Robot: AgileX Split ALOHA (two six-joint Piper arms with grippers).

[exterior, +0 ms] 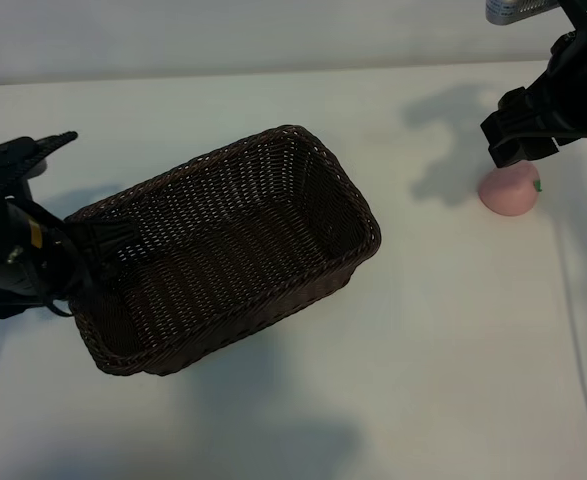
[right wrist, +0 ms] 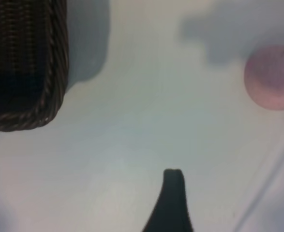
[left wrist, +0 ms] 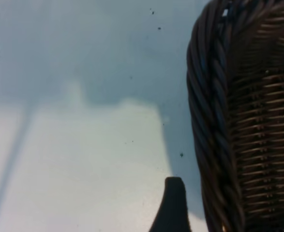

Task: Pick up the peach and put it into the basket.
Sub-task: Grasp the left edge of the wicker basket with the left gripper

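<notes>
The pale-pink peach [exterior: 510, 190] lies on the white table at the right, a small green leaf on its right side. My right gripper [exterior: 518, 143] hangs open well above its far side, not touching it. In the right wrist view the peach [right wrist: 273, 77] sits off to one side of my one visible finger [right wrist: 173, 198], with nothing at the jaws. The dark-brown wicker basket [exterior: 363, 215] stands slanted left of centre. My left gripper [exterior: 108, 240] is open at its left end; one finger [left wrist: 173, 205] shows just beside the braided rim [left wrist: 214, 121], a small gap between them.
Bare white table [exterior: 453, 350] stretches between the basket and the peach and along the front. A corner of the basket [right wrist: 50, 72] shows in the right wrist view. Thin seam lines [exterior: 578, 330] run across the tabletop at the right.
</notes>
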